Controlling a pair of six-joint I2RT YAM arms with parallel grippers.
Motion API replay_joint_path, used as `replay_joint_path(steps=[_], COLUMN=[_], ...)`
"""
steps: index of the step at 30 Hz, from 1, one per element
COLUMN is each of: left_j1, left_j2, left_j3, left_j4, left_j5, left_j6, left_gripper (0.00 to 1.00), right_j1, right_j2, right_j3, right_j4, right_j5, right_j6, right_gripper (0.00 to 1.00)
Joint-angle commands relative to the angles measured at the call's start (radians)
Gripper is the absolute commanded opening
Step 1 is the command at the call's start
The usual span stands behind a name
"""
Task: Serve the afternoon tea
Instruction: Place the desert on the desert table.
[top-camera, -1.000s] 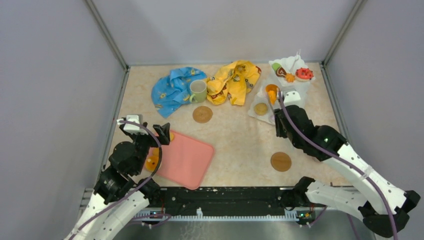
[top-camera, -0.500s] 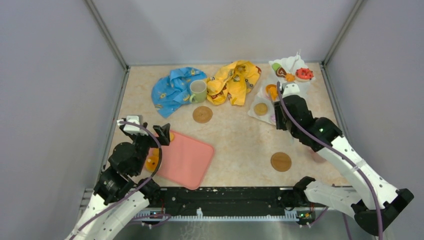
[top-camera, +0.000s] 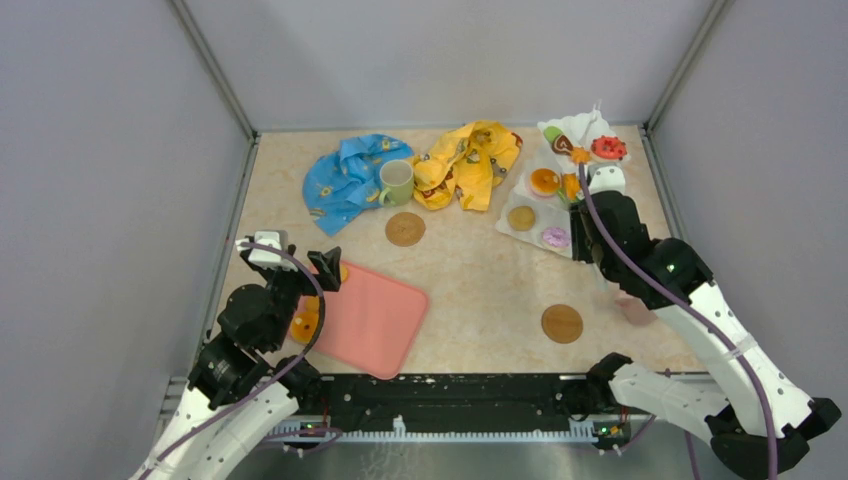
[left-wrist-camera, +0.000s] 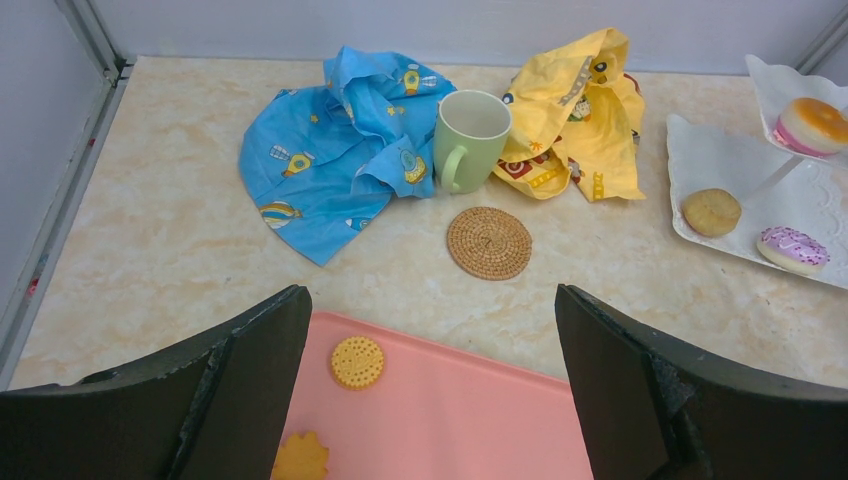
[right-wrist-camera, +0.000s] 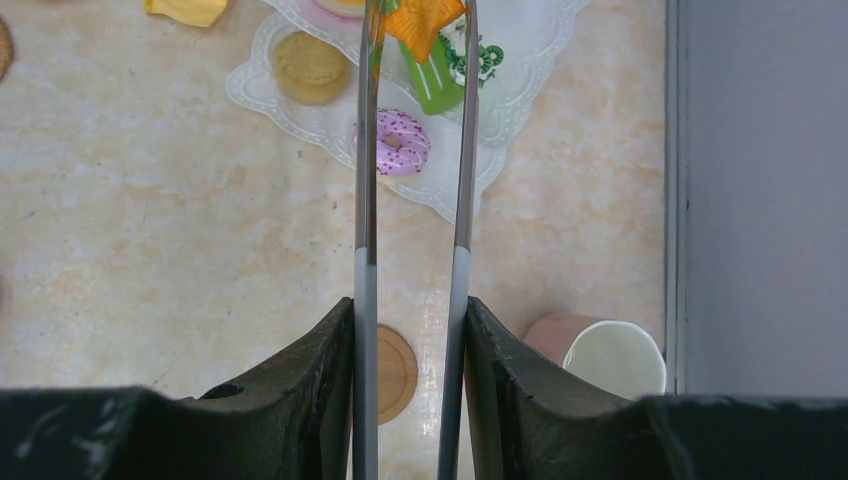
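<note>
The white three-tier stand (top-camera: 513, 194) is at the back right. It holds an orange bun (top-camera: 545, 181), a tan biscuit (top-camera: 521, 217), a pink donut (top-camera: 555, 237), a red donut (top-camera: 608, 147) and an orange star (top-camera: 579, 155). My right gripper (top-camera: 590, 203) is shut on metal tongs (right-wrist-camera: 366, 200). Their tips reach over the stand, with the star (right-wrist-camera: 425, 20) between them. The pale green mug (top-camera: 396, 181) stands by a coaster (top-camera: 405, 228). The second coaster (top-camera: 561, 323) is front right. A white mug with a pinkish outside (right-wrist-camera: 612, 358) lies near the right wall. My left gripper (top-camera: 325, 268) is open and empty.
A flat pink tray (top-camera: 370, 320) under my left gripper carries a round yellow biscuit (left-wrist-camera: 357, 362) and a leaf biscuit (left-wrist-camera: 300, 458). A blue cloth (top-camera: 345, 175) and a yellow cloth (top-camera: 470, 160) lie crumpled at the back beside the green mug. Grey walls enclose three sides.
The tongs have left the orange bun on the stand's middle tier. My right gripper has moved right with the tongs, over the star. The left arm has not moved.
</note>
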Motion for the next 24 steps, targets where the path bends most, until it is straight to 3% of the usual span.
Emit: replay_joint_path(steps=[1,24], left_j1=[0.003,0.002], left_j2=[-0.010,0.000], left_j3=[-0.004,-0.005], left_j4=[0.043,0.047], left_j5=[0.005,0.006], left_j6=[0.006,0.009], left_gripper=[0.99,0.99], right_j1=[-0.025,-0.091], right_j2=[-0.015,-0.028], right_j3=[0.060,0.050], right_j4=[-0.009,-0.019], right_j5=[0.045,0.106], right_j6=[0.003,-0.017], right_gripper=[0.34,0.34])
